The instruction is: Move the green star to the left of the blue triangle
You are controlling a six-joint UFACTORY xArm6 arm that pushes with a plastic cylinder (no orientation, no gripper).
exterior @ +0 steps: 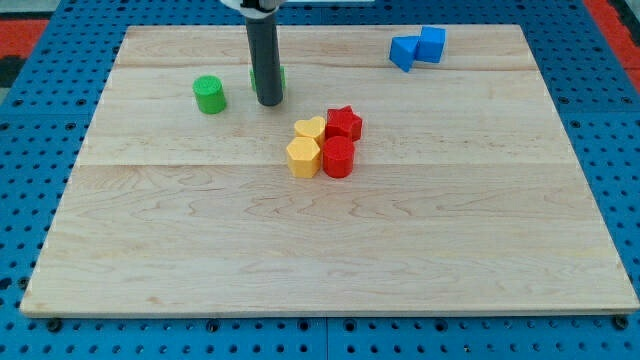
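The green star (279, 78) lies near the view's top, left of centre, mostly hidden behind my rod; only green edges show on either side. My tip (269, 102) rests on the board just in front of it, touching or almost touching it. The blue triangle (403, 51) lies at the view's top right, touching a blue cube (432, 44) on its right. The star is well to the left of the triangle, with bare board between them.
A green cylinder (209, 94) stands left of my tip. A cluster sits near the centre: yellow heart (310, 128), yellow hexagon (303, 156), red star (344, 123), red cylinder (338, 157). The wooden board (330, 250) lies on a blue pegboard.
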